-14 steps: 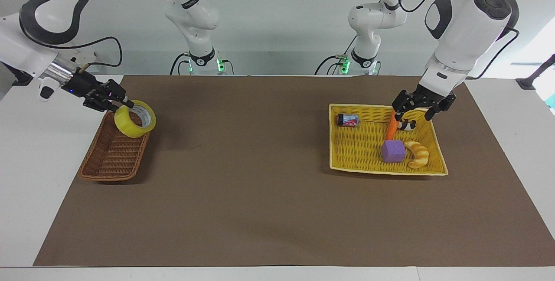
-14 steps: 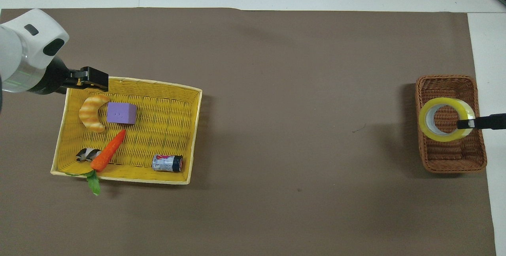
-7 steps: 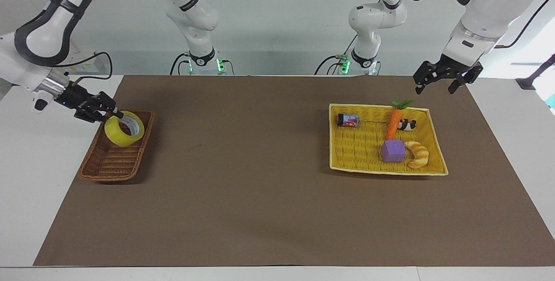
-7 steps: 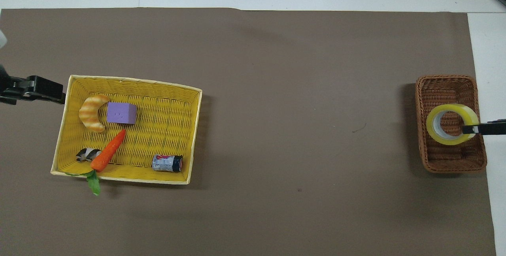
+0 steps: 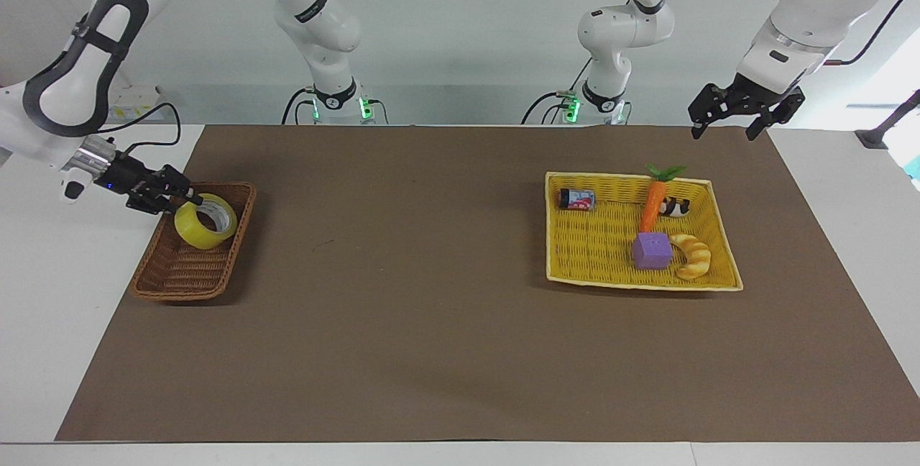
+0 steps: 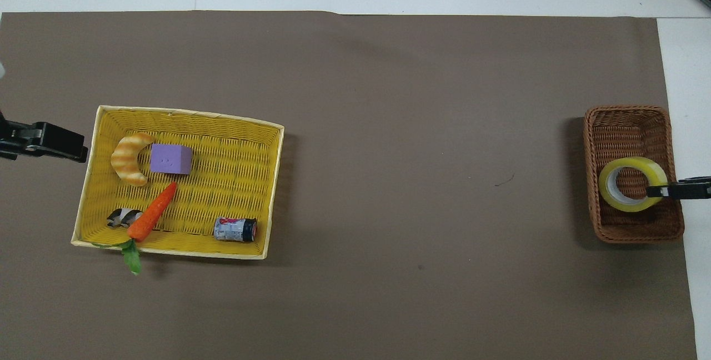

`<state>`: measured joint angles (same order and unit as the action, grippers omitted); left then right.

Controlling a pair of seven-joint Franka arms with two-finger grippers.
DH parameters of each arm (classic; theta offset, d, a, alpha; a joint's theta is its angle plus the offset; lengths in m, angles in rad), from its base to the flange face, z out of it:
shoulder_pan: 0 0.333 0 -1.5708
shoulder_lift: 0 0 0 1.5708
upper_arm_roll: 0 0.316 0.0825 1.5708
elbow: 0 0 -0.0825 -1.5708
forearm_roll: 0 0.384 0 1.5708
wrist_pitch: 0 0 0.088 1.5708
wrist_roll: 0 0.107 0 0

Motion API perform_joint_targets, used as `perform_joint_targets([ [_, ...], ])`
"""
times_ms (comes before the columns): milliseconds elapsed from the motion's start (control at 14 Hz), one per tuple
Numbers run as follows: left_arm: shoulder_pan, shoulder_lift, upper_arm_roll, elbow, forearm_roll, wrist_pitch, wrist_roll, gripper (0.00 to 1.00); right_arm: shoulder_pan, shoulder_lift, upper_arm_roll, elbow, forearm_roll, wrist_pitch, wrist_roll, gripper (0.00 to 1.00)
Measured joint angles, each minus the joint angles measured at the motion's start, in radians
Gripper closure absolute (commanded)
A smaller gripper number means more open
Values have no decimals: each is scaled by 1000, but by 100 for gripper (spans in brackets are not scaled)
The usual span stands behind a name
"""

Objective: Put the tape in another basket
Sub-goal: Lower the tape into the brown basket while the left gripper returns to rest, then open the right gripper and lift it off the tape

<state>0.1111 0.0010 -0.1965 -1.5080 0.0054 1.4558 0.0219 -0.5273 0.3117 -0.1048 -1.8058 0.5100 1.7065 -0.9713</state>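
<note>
The flat bright-yellow woven basket (image 5: 575, 265) lies toward the left arm's end; the left gripper (image 5: 740, 112), jaws spread, hangs beside it. The dark-brown wicker basket (image 5: 165, 282) contains the translucent yellow tape roll (image 5: 205, 222), pinched by the right gripper (image 5: 188, 199)

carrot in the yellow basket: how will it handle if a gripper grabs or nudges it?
The carrot tapers, so a grip near its thin tip may slip. Its round body would probably roll if nudged sideways. The leaves hang over the yellow basket rim and look floppy, likely a poor place to grasp.
</note>
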Motion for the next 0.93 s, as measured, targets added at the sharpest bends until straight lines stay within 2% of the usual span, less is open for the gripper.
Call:
perform_joint_targets([
  [71,0,-1,0,0,0,0,3,0,0,0,1,0,0,8,0,0],
  [357,0,-1,2,0,0,1,4,0,0,1,3,12,0,28,0,0],
  [643,14,-1,11,0,0,1,4,0,14,5,10,98,0,35,9,0],
  [929,14,-1,10,0,0,1,4,0,127,-17,15,220,-123,68,156,0],
])
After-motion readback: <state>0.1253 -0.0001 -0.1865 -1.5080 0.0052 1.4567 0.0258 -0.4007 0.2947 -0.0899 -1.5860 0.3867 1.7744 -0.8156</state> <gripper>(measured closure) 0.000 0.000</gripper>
